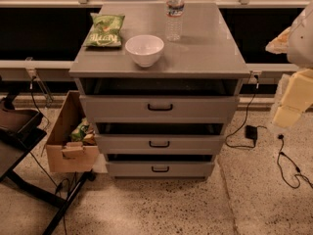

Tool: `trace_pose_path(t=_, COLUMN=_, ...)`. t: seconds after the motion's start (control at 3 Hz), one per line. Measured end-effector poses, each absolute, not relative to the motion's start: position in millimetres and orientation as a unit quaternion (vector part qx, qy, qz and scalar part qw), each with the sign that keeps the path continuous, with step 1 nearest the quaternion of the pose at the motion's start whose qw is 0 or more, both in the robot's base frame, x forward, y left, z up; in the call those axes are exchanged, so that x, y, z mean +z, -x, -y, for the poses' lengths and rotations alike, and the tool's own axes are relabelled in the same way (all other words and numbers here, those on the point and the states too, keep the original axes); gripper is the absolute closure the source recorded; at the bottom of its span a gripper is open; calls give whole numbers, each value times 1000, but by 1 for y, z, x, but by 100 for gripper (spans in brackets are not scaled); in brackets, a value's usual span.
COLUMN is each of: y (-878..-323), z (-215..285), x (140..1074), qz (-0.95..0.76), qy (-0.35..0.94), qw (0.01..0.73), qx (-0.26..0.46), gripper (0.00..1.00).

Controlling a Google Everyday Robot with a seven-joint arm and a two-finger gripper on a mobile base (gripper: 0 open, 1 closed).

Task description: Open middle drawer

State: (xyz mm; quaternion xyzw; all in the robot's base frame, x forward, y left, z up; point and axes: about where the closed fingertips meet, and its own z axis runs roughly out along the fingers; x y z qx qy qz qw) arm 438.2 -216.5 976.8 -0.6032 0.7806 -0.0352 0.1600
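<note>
The gripper (pixel 292 102) is seen at the far right edge of the view, as a pale, blurred block hanging below the robot's white arm (pixel 303 38). Whether it is open or closed cannot be told. Nothing is seen to be grasped by it, and it is held well apart from the cabinet, off to the right of the cabinet's right side and above the speckled floor.

To the left of the gripper, the grey cabinet (pixel 205 58) is found at the centre of the scene, with three drawers stacked in its near face. The middle drawer (pixel 195 144) is located between the taller top drawer (pixel 205 107) and the bottom drawer (pixel 190 169), and its small black loop handle (pixel 159 144) is set at the centre of its front. Its front is seen roughly in line with the fronts above and below it; only a dark strip is shown above it, and no grey interior is exposed. It is therefore judged to be shut, or at most barely drawn out.

On the cabinet top, a white bowl (pixel 144 49), a green snack bag (pixel 104 31) and a water bottle (pixel 174 13) are placed. A cardboard box (pixel 63 131) is set on the floor just beside the cabinet's left side, and a black cable (pixel 288 168) is laid on the floor at the right.

The task is judged to be at its very start: the handle is not yet reached, nothing is gripped, and the whole approach, grasp and pull towards the near side are left to be done.
</note>
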Motion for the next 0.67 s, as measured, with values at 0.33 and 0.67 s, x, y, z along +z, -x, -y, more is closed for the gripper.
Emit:
trace_pose_path(t=0.33, y=-438, z=216, x=977, qz=-781, qy=603, qw=160, qx=-35, gripper=0)
trace_pose_path(t=0.67, y=-439, z=213, x=965, qz=-779, qy=605, qw=159, qx=-40, gripper=0)
